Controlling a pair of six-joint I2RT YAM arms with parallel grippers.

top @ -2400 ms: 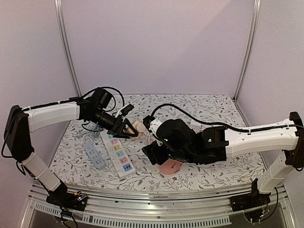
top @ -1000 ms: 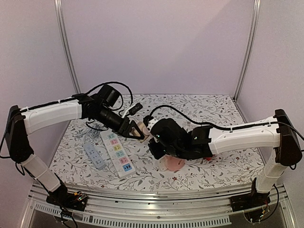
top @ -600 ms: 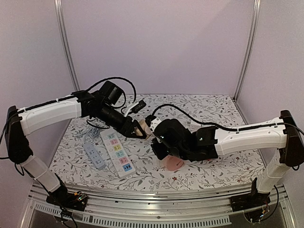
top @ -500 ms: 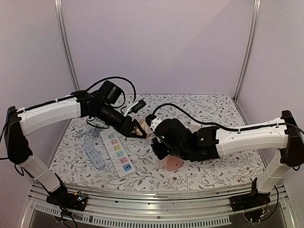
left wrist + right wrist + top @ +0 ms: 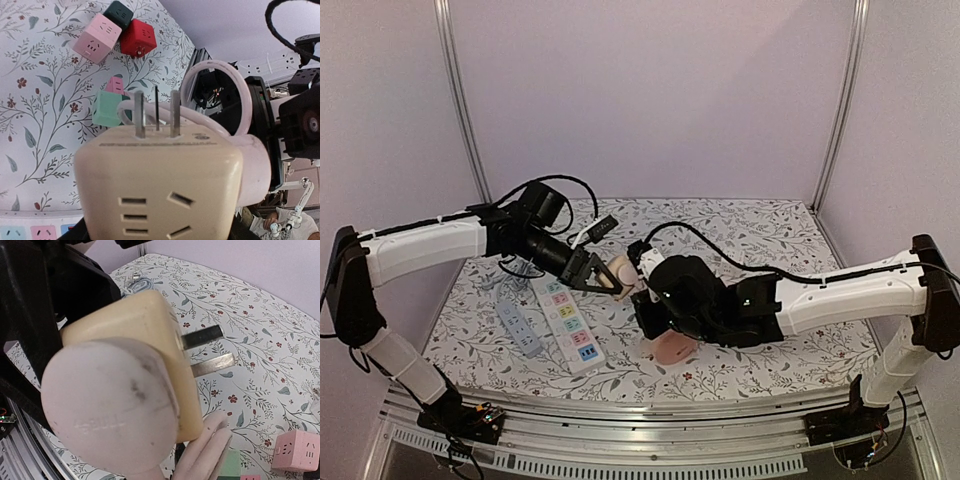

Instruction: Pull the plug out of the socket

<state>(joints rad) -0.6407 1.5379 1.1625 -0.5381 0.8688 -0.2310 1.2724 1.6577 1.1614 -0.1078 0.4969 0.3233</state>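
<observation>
Floral-patterned table, enclosed by plain lilac walls and aluminium corner posts. Above its centre, the left claw grasps a beige socket cube. The right claw is clenched on the pale plug, which sits flush against the cube's side. A white power strip and a grey power strip lie at left.

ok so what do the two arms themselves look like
They match. The left arm and right arm have long white shells joined by bulky black joint housings. A loose black cable runs along the right arm, and another loops over the left one. The left gripper is black with two slim fingers. Both bases bolt to a silver rail.
</observation>
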